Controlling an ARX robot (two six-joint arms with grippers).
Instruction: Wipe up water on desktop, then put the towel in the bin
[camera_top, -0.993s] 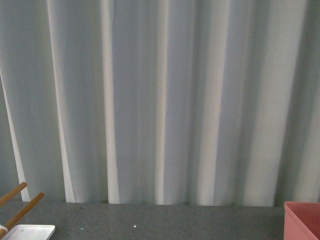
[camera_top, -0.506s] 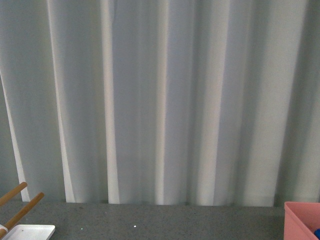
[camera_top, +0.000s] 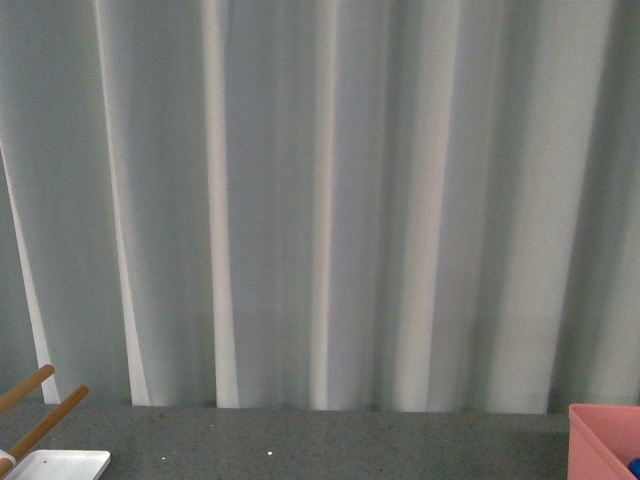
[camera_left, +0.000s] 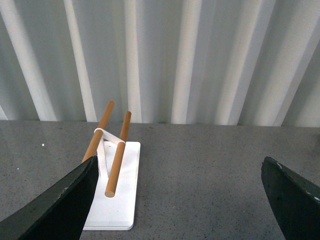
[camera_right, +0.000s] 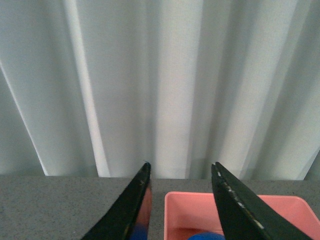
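The pink bin (camera_right: 195, 212) stands on the dark grey desktop (camera_right: 60, 207), and the blue towel (camera_right: 207, 236) lies inside it, only a small part showing. My right gripper (camera_right: 181, 170) hangs open above the bin's near side, nothing between its fingers. In the front view the bin (camera_top: 600, 440) shows at the right edge with a speck of the towel (camera_top: 635, 466) inside. My left gripper (camera_left: 182, 172) is open over bare desktop (camera_left: 200, 170), its dark fingers (camera_left: 70, 195) wide apart. Neither arm shows in the front view.
A flat white tray (camera_left: 122, 200) with two wooden sticks (camera_left: 118, 155) stands on the desktop beside my left gripper, and shows again as the tray (camera_top: 60, 463) at the front view's left edge. A pale pleated curtain (camera_top: 320, 200) closes off the back of the desktop.
A bit of blue towel appeared inside the bin at the front view's right edge between one second ago and half a second ago; nothing else has moved.
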